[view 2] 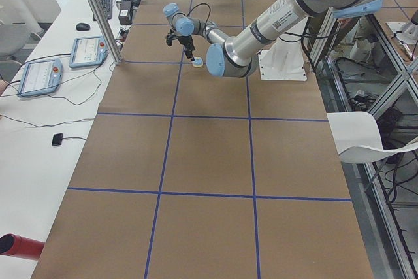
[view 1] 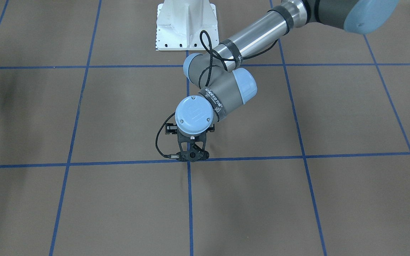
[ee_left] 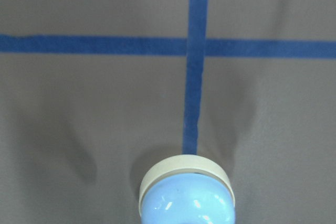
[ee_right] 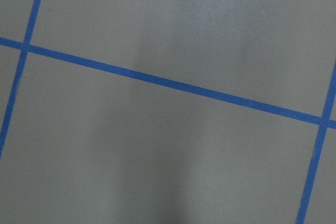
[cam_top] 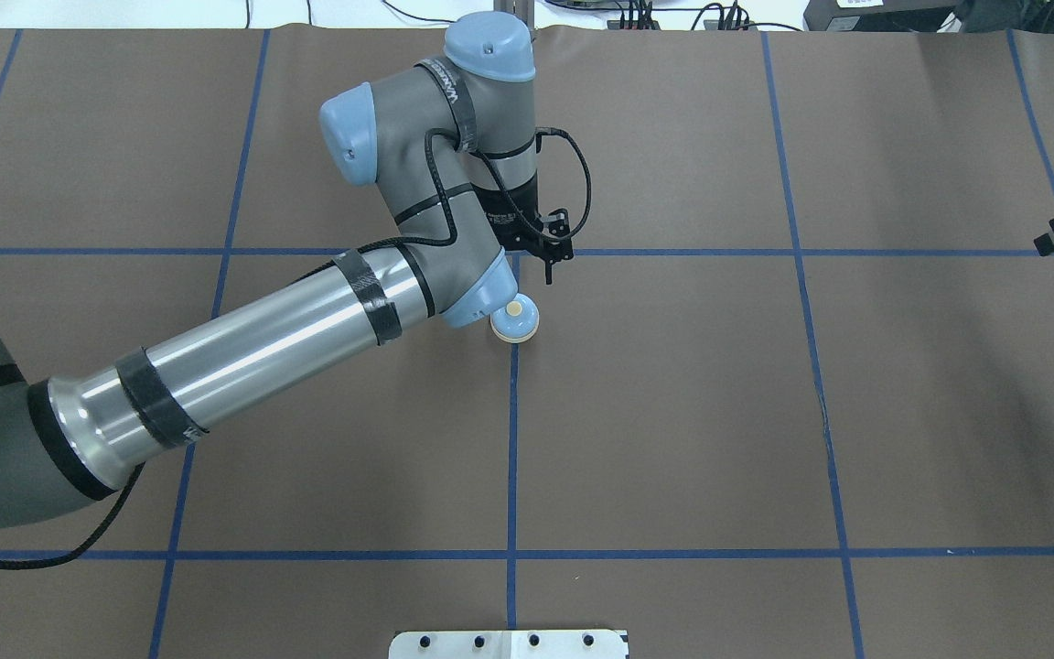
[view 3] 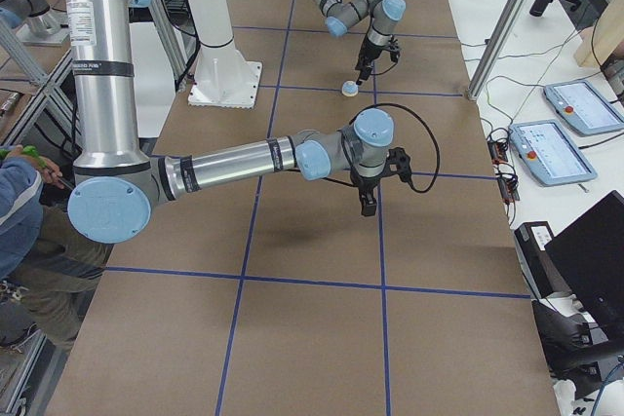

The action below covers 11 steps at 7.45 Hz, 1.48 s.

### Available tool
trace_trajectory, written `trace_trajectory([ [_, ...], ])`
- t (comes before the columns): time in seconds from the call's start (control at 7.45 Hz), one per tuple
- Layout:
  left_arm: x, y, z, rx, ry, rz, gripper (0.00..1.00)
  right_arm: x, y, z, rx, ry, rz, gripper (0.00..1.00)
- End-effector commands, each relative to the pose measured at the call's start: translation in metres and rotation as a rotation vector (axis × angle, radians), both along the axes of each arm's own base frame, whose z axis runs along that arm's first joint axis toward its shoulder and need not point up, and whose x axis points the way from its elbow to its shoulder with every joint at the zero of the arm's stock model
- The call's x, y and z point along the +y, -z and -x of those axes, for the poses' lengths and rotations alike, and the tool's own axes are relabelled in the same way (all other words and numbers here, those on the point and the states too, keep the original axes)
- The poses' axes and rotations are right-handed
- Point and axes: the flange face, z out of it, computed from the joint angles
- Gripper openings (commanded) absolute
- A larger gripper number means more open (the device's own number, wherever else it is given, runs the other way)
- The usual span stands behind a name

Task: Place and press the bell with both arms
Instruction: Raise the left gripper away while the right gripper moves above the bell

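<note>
One white bolted pedestal plate [cam_top: 509, 643] sits nearest me, on the brown paper-covered table [cam_top: 673, 412] with its blue tape grid. Next out is the small light-blue dome-shaped bell with cream base ring and cream button [cam_top: 515, 321]. It is upright on a blue tape line, just short of a tape crossing, and stands free. Just beyond it, over that crossing, the black two-finger left gripper [cam_top: 548, 273] points down, apart from the bell. I read its fingers as wide open, with nothing between them. Its wrist view catches the bell's dome at the bottom edge. The silver-grey tubular left arm [cam_top: 262, 352] slants in across the grid. Well off to the right, the black right gripper [view 3: 369, 204] on the silver-grey right arm [view 3: 234, 168] points down over the paper. I cannot tell how its jaws stand.
</note>
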Motion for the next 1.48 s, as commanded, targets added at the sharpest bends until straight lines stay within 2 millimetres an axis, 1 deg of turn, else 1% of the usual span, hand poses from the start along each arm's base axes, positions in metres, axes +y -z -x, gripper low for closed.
trace_trajectory([
  [0.0, 0.005, -0.046, 0.066, 0.039, 0.040, -0.032, 0.99, -0.027, 0.091, 0.060, -0.072, -0.109, 0.075, 1.00],
  [0.13, 0.014, -0.085, 0.112, 0.048, 0.069, -0.043, 0.99, -0.025, 0.141, 0.111, -0.092, -0.151, 0.107, 0.99],
  [0.27, 0.015, -0.115, 0.155, 0.057, 0.079, -0.080, 0.99, -0.013, 0.191, 0.174, -0.105, -0.195, 0.135, 0.82],
  [0.4, 0.021, -0.155, 0.198, 0.070, 0.054, -0.116, 0.99, 0.006, 0.228, 0.239, -0.111, -0.242, 0.184, 0.58],
  [0.54, 0.012, -0.181, 0.241, 0.090, 0.045, -0.122, 0.99, 0.033, 0.253, 0.298, -0.111, -0.253, 0.193, 0.27],
  [0.67, 0.012, -0.206, 0.270, 0.096, 0.036, -0.131, 0.99, 0.049, 0.277, 0.344, -0.115, -0.271, 0.202, 0.00],
  [0.81, 0.017, -0.226, 0.294, 0.091, 0.033, -0.150, 0.99, 0.057, 0.293, 0.379, -0.117, -0.263, 0.224, 0.00],
  [0.94, 0.024, -0.235, 0.309, 0.088, 0.043, -0.151, 0.99, 0.065, 0.302, 0.404, -0.118, -0.250, 0.246, 0.00],
  [1.07, 0.028, -0.242, 0.323, 0.084, 0.056, -0.150, 0.99, 0.057, 0.324, 0.432, -0.121, -0.259, 0.275, 0.00],
  [1.21, 0.033, -0.247, 0.328, 0.082, 0.057, -0.147, 0.99, 0.053, 0.339, 0.456, -0.115, -0.254, 0.286, 0.00],
  [1.34, 0.035, -0.248, 0.329, 0.081, 0.057, -0.146, 0.99, 0.054, 0.343, 0.475, -0.099, -0.267, 0.274, 0.00],
])
